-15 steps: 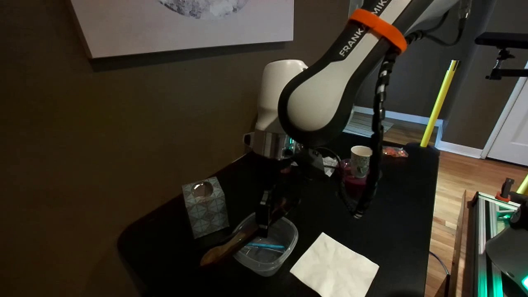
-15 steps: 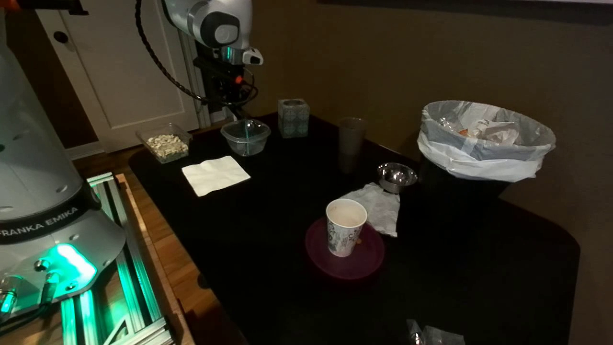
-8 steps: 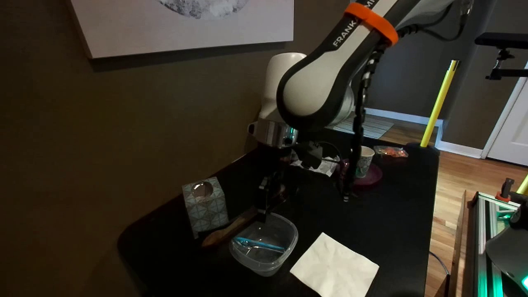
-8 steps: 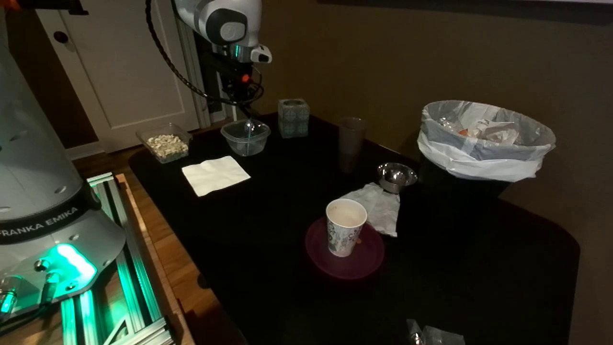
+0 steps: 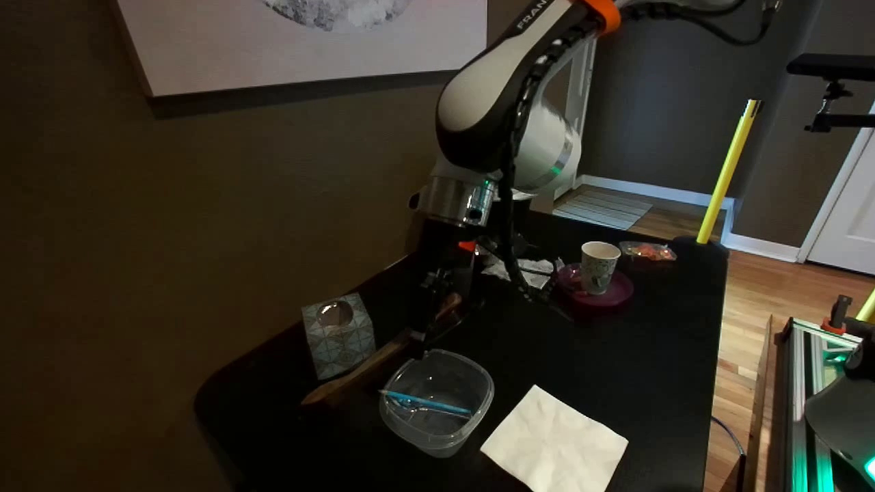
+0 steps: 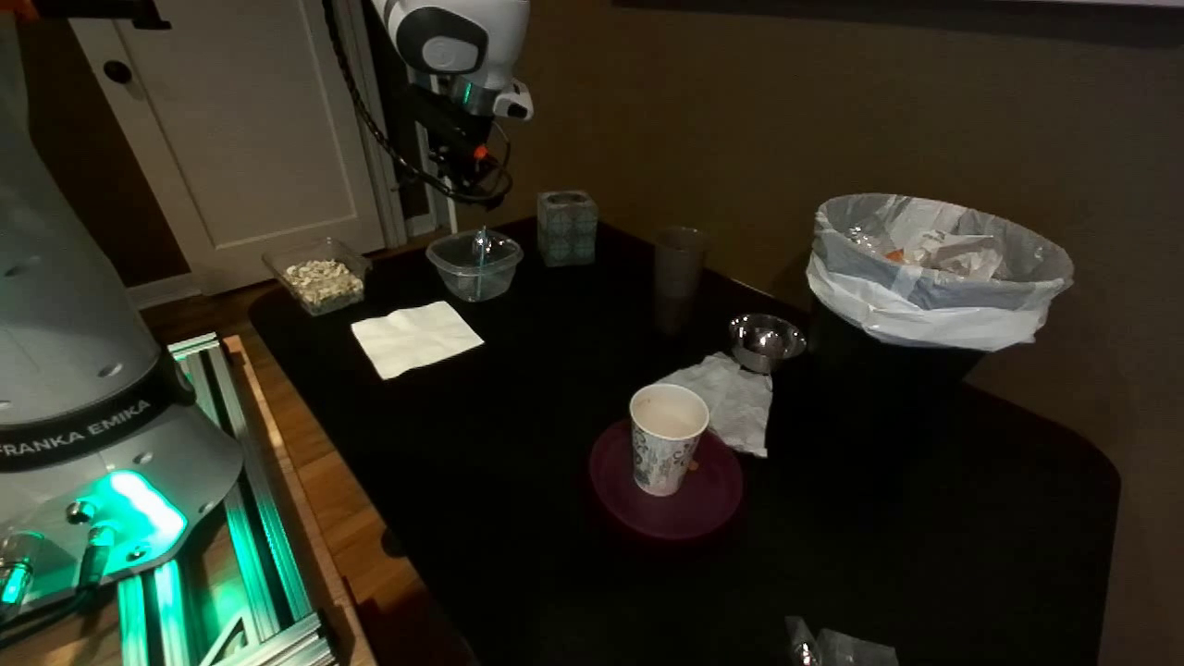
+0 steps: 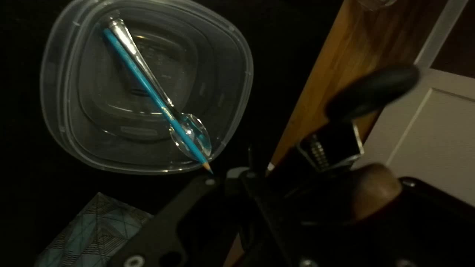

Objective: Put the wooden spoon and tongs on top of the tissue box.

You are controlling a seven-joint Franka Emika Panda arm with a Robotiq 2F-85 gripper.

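Orange-brown wood shows against a black surface (image 5: 636,369) as dark fingers (image 7: 163,222) grip a long wooden spoon (image 5: 372,361), held aslant with its head to the near left in an exterior view. There it crosses in front of the lower right corner of a grey, triangle-patterned, cube-like tissue box (image 5: 342,347). A dark, oval-ended shape (image 7: 371,92) by the fingers is too dim to identify as the tongs. To the right, a clear square plastic container (image 5: 456,385) holds a blue pencil (image 7: 139,76) and a shiny spoon (image 7: 198,131); a flat white napkin (image 5: 555,441) lies farther right.
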